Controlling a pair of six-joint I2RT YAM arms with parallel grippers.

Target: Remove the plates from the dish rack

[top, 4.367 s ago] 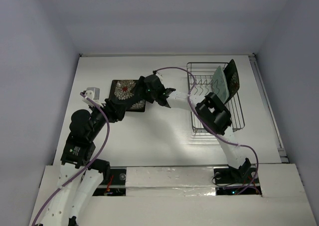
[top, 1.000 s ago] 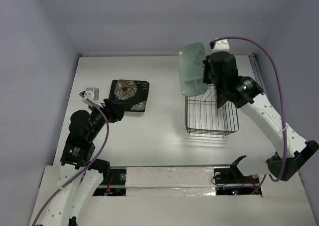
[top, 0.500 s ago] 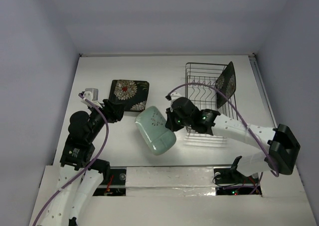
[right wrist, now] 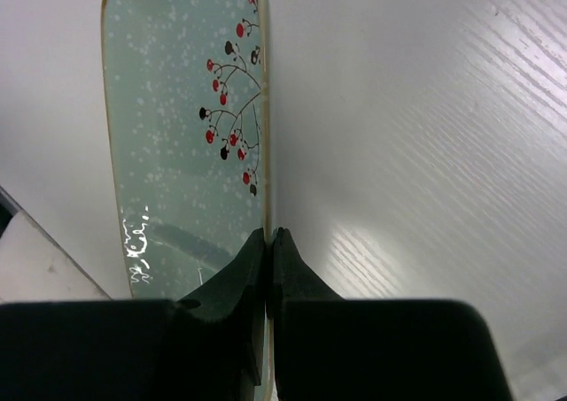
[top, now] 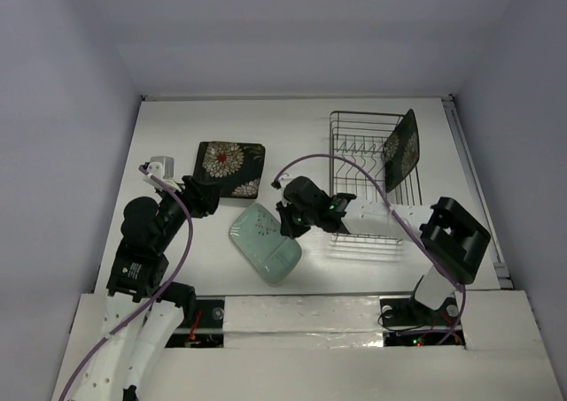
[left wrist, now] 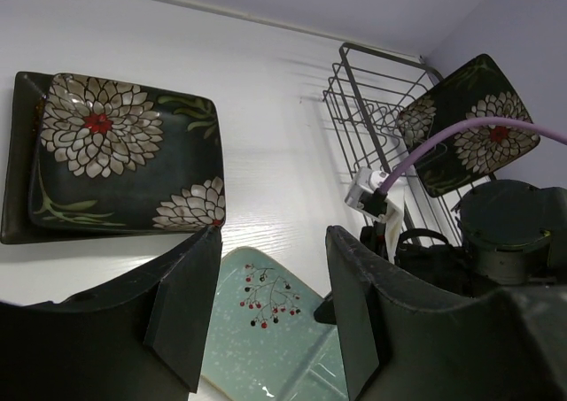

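A pale mint-green oblong plate [top: 262, 242] with a red-berry sprig lies low and tilted at the table's front centre. My right gripper [top: 285, 225] is shut on its right rim [right wrist: 268, 233]. I cannot tell whether the plate touches the table. One black flowered square plate [top: 230, 166] lies flat at the left on a dark square plate [left wrist: 18, 153], of which only the rim shows. Another flowered plate [top: 403, 149] stands on edge in the wire dish rack [top: 350, 122]. My left gripper [left wrist: 275, 250] hangs open and holds nothing, just left of the mint plate [left wrist: 266, 339].
The right arm stretches leftward across the rack's front edge [top: 372, 235], its purple cable [top: 310, 164] looping above. The table's left edge [top: 133, 180] and a side wall lie close to the flowered stack. White padding [top: 301, 317] covers the near edge between the arm bases.
The right gripper lifted the mint plate up out of the rack, swung it left and forward, and has lowered it near the table. The left arm has stayed still.
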